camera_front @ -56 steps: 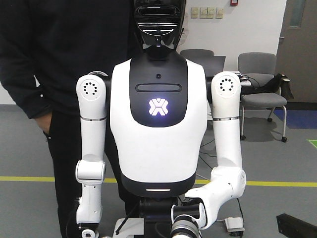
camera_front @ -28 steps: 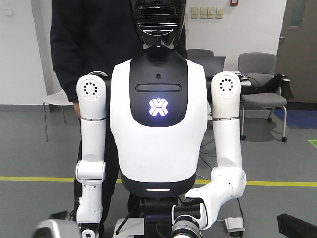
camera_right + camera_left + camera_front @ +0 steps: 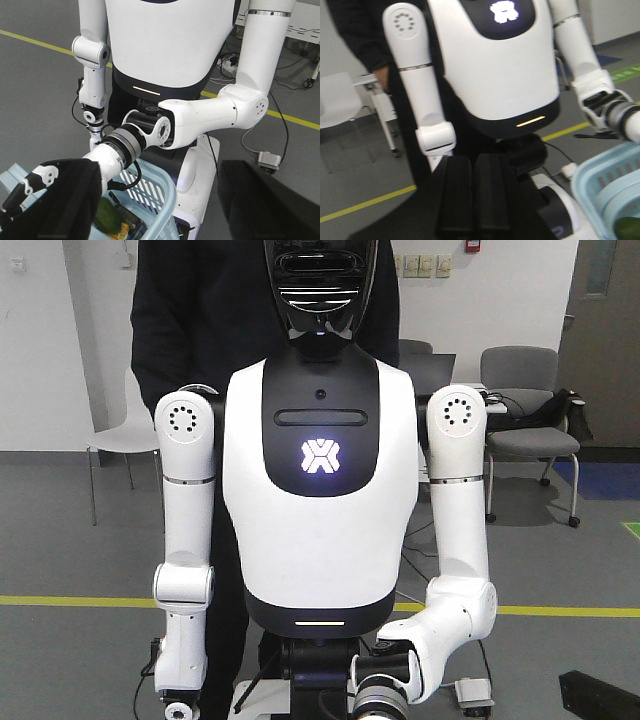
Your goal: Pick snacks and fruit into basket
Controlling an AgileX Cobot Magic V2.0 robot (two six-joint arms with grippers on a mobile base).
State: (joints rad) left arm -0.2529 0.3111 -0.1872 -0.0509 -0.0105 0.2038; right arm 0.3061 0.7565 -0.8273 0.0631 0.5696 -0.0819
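One change: person (image 3: 175, 320) now stands directly behind white robot (image 3: 320, 490), task unaffected | left jaws closed, empty | right jaws wide | basket (image 3: 161, 196) holds green fruit (image 3: 106, 214)

Behind the machine we are seeing a person in black clothes (image 3: 180, 330) standing close, the head cut off by the top edge. A yellow line (image 3: 560, 610) is running across the grey floor (image 3: 70, 540). At one side two grey office chairs (image 3: 525, 410) are standing near a desk with a dark laptop (image 3: 435, 368), and some dark thing is lying on one chair seat. At the other side a white chair (image 3: 125, 440) is standing by the white wall (image 3: 40, 340). We are noticing wall sockets (image 3: 420, 265) high on the wall, and a white power strip (image 3: 267, 160) with cables is lying on the floor.
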